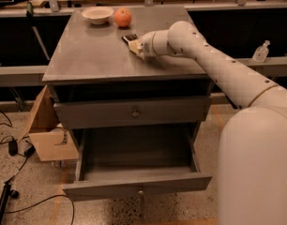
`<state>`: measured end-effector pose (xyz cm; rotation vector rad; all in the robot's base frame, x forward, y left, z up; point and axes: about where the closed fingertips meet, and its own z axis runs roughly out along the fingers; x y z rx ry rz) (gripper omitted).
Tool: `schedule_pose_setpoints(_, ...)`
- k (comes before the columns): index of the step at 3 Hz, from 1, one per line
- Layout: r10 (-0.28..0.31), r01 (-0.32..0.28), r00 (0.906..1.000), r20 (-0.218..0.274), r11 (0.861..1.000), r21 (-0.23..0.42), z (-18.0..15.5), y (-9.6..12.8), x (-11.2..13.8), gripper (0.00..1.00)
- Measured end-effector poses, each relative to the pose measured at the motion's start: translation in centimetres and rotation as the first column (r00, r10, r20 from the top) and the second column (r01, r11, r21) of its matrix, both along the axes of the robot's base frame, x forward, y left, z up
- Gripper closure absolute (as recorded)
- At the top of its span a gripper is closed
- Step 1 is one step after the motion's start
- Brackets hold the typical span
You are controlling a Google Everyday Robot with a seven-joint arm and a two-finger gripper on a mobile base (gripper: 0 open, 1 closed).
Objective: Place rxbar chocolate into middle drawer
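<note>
The rxbar chocolate (129, 37), a small flat black bar, lies on the grey cabinet top (92, 55) just below the orange. My gripper (135, 46) is low over the cabinet top at the bar's near end, touching it or nearly so, and covers part of it. The arm reaches in from the right. The middle drawer (139, 185) is pulled out wide at the bottom, and its grey inside shows nothing in it. The knobbed drawer above it (134, 112) is closed.
A white bowl (97, 14) and an orange (123, 17) stand at the back of the cabinet top. A cardboard box (47, 135) and cables (12, 149) lie on the floor at the left. My white base (256, 172) fills the lower right.
</note>
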<state>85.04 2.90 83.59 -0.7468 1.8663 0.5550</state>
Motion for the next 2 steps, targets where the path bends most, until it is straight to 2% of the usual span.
schedule_pose_setpoints(2,0.000,0.000,1.0000,0.000,1.000,0.000,-0.01,0.02,0.00,1.00)
